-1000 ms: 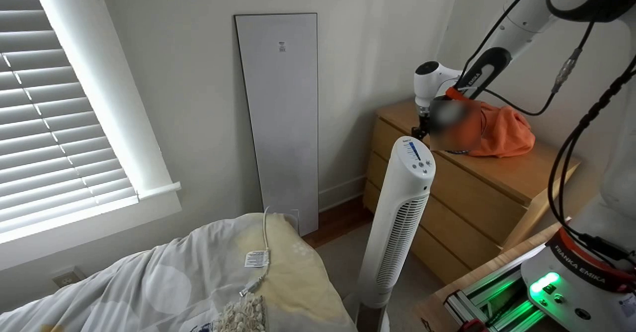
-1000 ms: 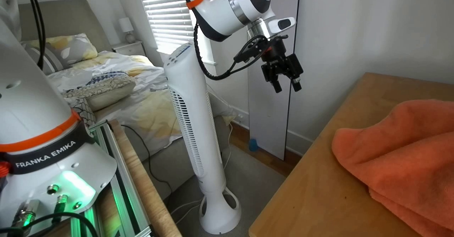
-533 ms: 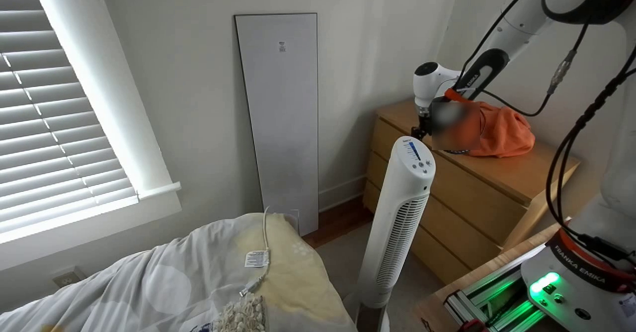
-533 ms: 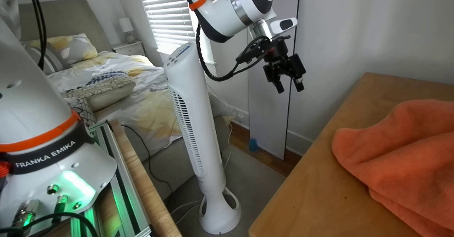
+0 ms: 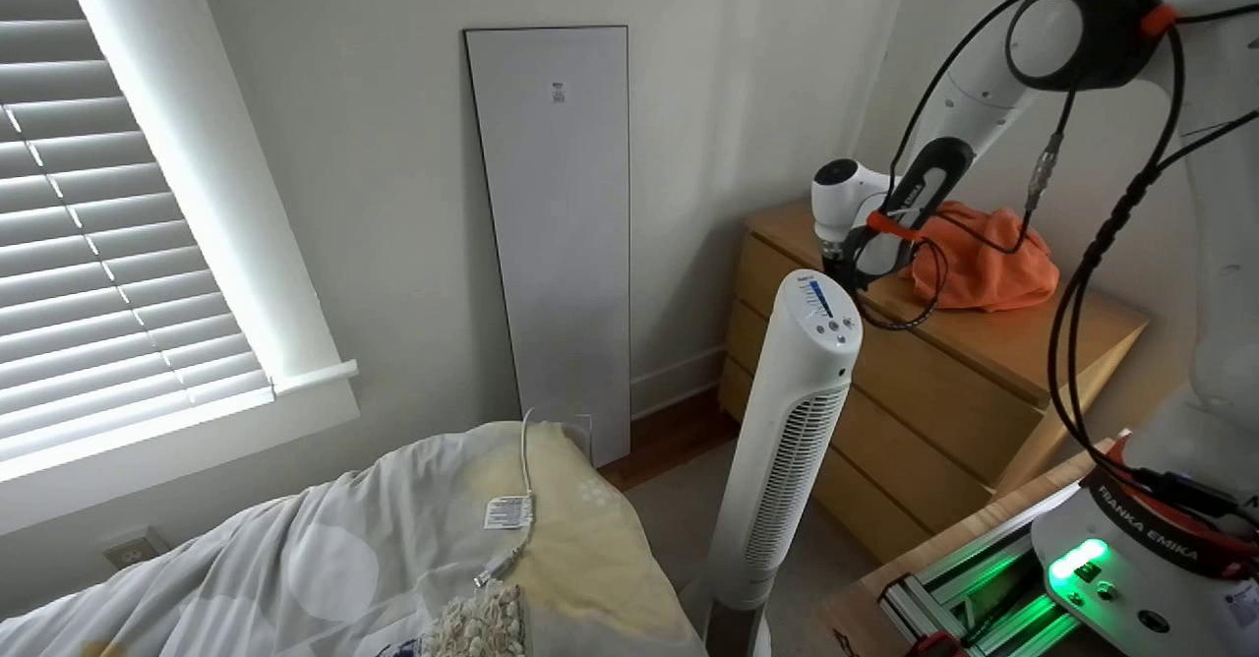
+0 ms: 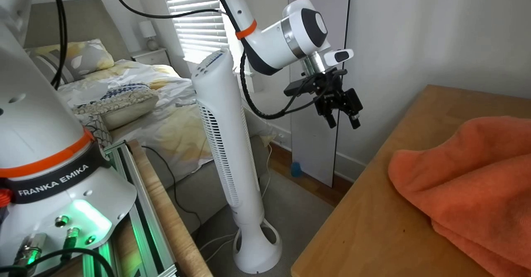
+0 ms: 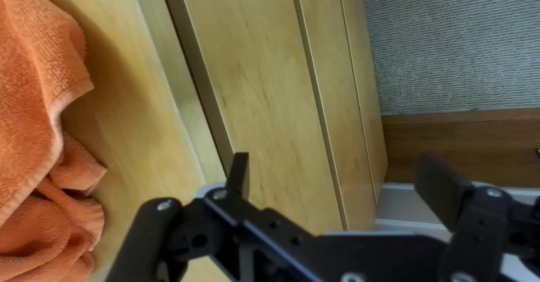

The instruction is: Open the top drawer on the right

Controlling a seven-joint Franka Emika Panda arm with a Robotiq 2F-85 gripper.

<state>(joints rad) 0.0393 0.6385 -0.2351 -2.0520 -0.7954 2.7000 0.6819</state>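
The light wood dresser [image 5: 1023, 342] has wide drawer fronts. Its top drawer [image 5: 929, 382] looks shut in an exterior view, and the fan hides part of it. In the wrist view the top drawer front [image 7: 261, 83] lies below a dark groove under the dresser's top edge. My gripper [image 6: 344, 123] is open and empty, pointing down in the air beside the dresser. In the wrist view the gripper [image 7: 335, 161] has one finger in front of the groove and the other out past the drawer fronts. I cannot tell whether it touches the dresser.
An orange towel [image 6: 473, 177] lies on the dresser top and also shows in the wrist view [image 7: 29, 104]. A white tower fan [image 5: 787, 441] stands between the bed [image 5: 393, 519] and the dresser. A grey panel [image 5: 561, 224] leans on the wall.
The arm has come down. In an exterior view the gripper is lower and slightly further right, closer to the dresser, and still open. The drawers and towel have not moved.
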